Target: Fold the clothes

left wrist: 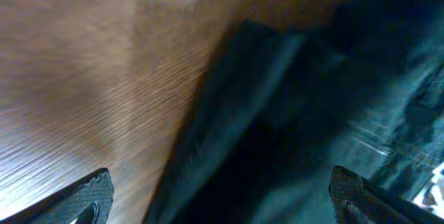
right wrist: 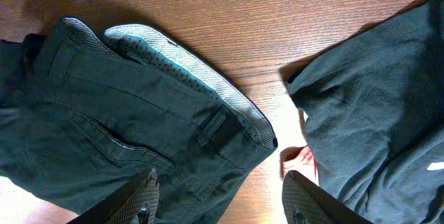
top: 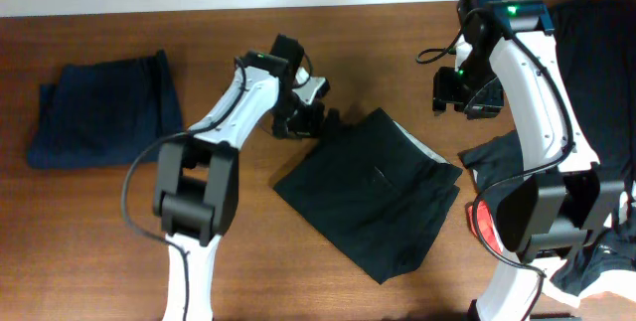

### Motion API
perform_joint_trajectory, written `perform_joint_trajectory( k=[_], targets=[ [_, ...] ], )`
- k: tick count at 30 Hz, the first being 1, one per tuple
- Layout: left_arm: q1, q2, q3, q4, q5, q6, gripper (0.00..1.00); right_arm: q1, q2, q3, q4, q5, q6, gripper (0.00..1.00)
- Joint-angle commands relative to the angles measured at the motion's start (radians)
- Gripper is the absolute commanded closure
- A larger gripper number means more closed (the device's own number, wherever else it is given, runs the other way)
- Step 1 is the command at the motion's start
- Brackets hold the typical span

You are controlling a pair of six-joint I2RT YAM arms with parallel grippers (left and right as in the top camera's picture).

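At the far left of the brown wooden bench (top: 397, 33) we saw a folded dark navy garment (top: 104, 107) lying flat, well apart from everything else. Near the middle lay a folded black garment with a pale-lined waistband (top: 373, 197), set at a slant. The left gripper (left wrist: 222, 200) was low over its upper left corner. Its fingers were spread wide, with dark cloth beneath them; we could not tell whether they touched it. Further right, the right gripper (right wrist: 225, 200) hung above the waistband end of that garment, fingers apart and holding nothing. At the right edge lay a loose heap of black clothes (top: 596, 172). A small red patch (right wrist: 302, 161) showed at its near side, just beside the folded black garment.
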State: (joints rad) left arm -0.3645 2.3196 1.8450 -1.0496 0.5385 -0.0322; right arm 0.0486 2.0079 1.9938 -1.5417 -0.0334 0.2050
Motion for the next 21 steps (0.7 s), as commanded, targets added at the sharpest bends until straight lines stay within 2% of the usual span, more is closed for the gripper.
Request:
perform_joint_trajectory(
  k=[1, 3, 6, 7, 8, 9, 12, 18, 21],
  targets=[
    [-0.022, 0.08, 0.002, -0.021, 0.145, 0.028, 0.02, 0.002, -0.019, 0.024, -0.012, 0.015, -0.007, 0.39],
    [-0.05, 0.098, 0.002, -0.061, 0.186, 0.082, 0.11, 0.002, -0.019, 0.024, -0.014, 0.016, -0.01, 0.39],
    [-0.094, 0.099, 0.002, -0.113, 0.191, 0.117, 0.49, 0.002, -0.019, 0.024, -0.014, 0.019, -0.01, 0.39],
    [-0.105, 0.099, 0.002, -0.114, 0.191, 0.117, 0.81, 0.002, -0.019, 0.024, -0.014, 0.019, -0.01, 0.39],
    [-0.106, 0.099, 0.002, -0.111, 0.185, 0.117, 0.93, 0.001, -0.019, 0.023, -0.014, 0.019, -0.01, 0.39],
    [-0.102, 0.098, 0.006, -0.113, 0.153, 0.117, 1.0, 0.002, -0.019, 0.024, -0.014, 0.019, -0.011, 0.39],
    [-0.047, 0.098, 0.069, -0.179, 0.011, 0.116, 1.0, -0.002, -0.019, 0.024, -0.015, 0.019, -0.014, 0.39],
    [0.156, 0.061, 0.323, -0.426, -0.418, 0.037, 1.0, -0.04, -0.019, 0.024, -0.029, 0.019, -0.014, 0.39],
    [0.229, 0.002, 0.394, -0.472, -0.515, 0.021, 1.0, -0.058, -0.019, 0.023, -0.034, 0.019, -0.014, 0.39]
  ],
)
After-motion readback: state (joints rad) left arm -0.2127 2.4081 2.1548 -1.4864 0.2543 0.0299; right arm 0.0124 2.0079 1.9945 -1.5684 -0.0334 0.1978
